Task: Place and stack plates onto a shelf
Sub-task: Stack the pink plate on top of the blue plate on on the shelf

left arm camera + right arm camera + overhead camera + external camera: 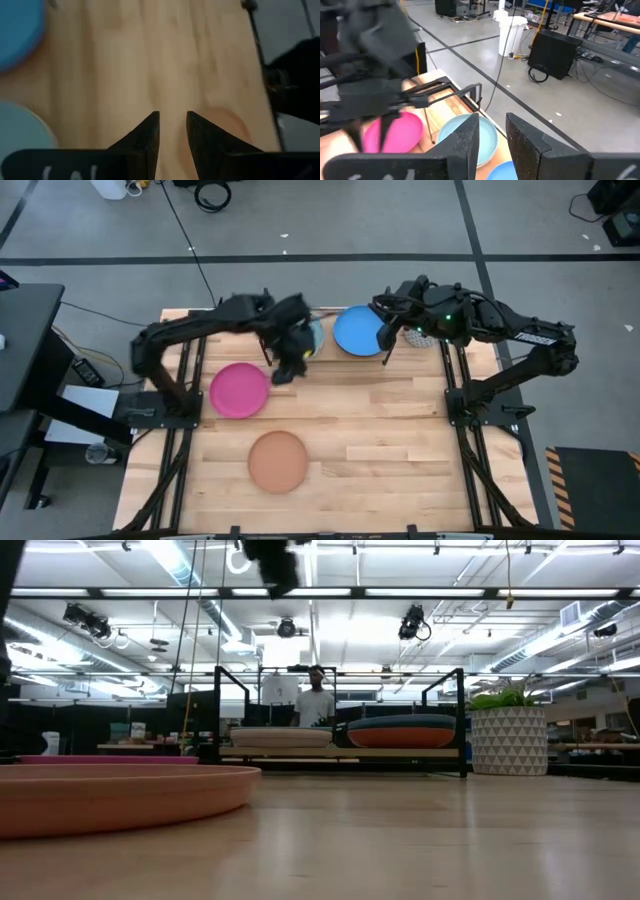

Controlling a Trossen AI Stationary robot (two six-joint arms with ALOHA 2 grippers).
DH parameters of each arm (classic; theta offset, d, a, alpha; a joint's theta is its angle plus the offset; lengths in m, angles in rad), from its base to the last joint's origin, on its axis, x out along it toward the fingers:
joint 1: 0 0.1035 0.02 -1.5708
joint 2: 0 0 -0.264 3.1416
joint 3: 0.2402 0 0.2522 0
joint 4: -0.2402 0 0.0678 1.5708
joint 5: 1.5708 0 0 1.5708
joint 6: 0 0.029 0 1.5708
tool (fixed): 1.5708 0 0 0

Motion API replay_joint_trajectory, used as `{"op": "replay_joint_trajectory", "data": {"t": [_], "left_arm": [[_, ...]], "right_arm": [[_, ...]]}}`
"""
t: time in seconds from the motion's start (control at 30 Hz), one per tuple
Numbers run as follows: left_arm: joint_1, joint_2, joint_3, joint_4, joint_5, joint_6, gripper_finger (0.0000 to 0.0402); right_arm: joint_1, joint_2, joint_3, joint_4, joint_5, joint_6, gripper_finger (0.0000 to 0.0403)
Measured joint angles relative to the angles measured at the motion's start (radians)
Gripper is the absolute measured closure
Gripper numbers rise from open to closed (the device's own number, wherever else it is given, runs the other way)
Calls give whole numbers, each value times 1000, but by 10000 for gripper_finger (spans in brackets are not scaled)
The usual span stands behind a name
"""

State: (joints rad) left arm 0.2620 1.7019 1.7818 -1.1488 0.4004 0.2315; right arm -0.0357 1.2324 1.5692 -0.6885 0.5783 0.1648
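Observation:
The black shelf [340,752] stands at the table's far edge with two stacks on its base. The pale aqua plate [314,336] tops the left stack and the bright blue plate [356,330] tops the right one, above an orange-red plate [400,738]. The magenta plate [240,390] and the peach-tan plate [278,461] lie flat on the table. My left gripper [289,366] hovers between the magenta plate and the shelf, narrowly open and empty [172,131]. My right gripper [386,332] hangs above the blue plate's right rim, narrowly open and empty [492,131].
A potted plant [508,738] in a white patterned pot stands at the shelf's right end, close to my right arm. Bare wood lies across the table's middle and its right half [390,440]. A person [315,705] stands in the room beyond the shelf.

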Motion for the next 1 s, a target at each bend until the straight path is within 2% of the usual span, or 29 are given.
{"op": "replay_joint_trajectory", "data": {"t": [0.17,0.3,0.4,0.6,0.8,1.0], "left_arm": [[-94,-155,-232,4,-20,-133,299],[-182,-267,-434,18,-98,-274,299],[-256,-342,-576,53,-194,-394,299],[-409,-432,-794,144,-467,-623,299],[-583,-443,-966,293,-764,-751,299],[-664,-442,-1107,425,-928,-877,299]], "right_arm": [[15,14,0,23,1,7,300],[16,24,0,34,-1,39,300],[18,28,0,41,-2,59,300],[29,43,0,43,1,61,300],[41,65,0,45,0,68,300],[63,90,0,52,1,83,300]]}}
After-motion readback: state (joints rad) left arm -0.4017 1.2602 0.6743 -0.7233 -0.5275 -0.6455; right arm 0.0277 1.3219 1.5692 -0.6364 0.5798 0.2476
